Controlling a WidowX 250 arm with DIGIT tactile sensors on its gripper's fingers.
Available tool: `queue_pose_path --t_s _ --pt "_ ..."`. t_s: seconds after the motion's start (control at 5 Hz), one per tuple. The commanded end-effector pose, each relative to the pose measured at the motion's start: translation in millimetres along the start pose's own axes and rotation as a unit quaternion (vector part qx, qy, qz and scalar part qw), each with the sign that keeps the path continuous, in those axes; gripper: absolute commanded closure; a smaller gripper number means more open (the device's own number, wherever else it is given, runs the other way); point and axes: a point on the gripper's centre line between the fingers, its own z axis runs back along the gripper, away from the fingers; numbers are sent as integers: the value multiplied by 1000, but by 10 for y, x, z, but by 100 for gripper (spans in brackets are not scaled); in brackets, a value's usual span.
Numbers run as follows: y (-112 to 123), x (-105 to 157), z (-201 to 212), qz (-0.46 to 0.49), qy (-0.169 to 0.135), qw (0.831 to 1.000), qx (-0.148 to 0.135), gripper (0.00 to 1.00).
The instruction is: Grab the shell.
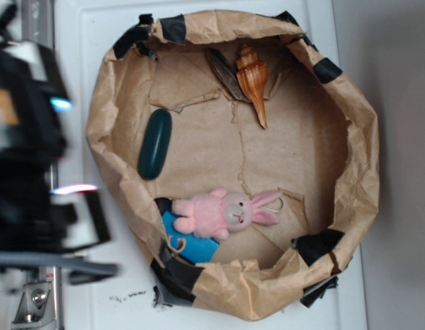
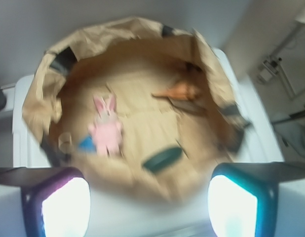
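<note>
The shell (image 1: 252, 77) is an orange-tan striped spiral conch lying at the far side of the brown paper basin (image 1: 350, 137), its thin point aimed toward the middle. In the blurred wrist view the shell (image 2: 179, 91) lies right of centre, well ahead of me. My gripper (image 2: 150, 207) is open, its two lit fingertips wide apart with nothing between them, hovering outside the basin's near rim. In the exterior view the arm is a dark blur at the left edge and the gripper's fingers cannot be made out.
A flat dark brown ribbed piece (image 1: 225, 72) lies against the shell. A dark green oval (image 1: 155, 144) sits at the left of the basin, with a pink bunny (image 1: 226, 212) and a blue item (image 1: 188, 244) lower down. Black tape patches line the crumpled rim.
</note>
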Motion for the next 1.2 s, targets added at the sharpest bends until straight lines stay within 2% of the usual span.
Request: queue_pose_path --t_s 0.0,0.2,0.4,0.6,0.8,1.0 --pt "217 476 -630 74 -44 996 -30 0" --pt "298 581 -977 93 -46 993 -50 0" --pt "416 696 -1354 107 -30 993 -49 0" --pt "590 783 -1645 136 -18 990 -34 0" --pt "602 891 -1775 142 -10 989 -36 0" --pt "672 961 -1658 144 -25 989 -32 0"
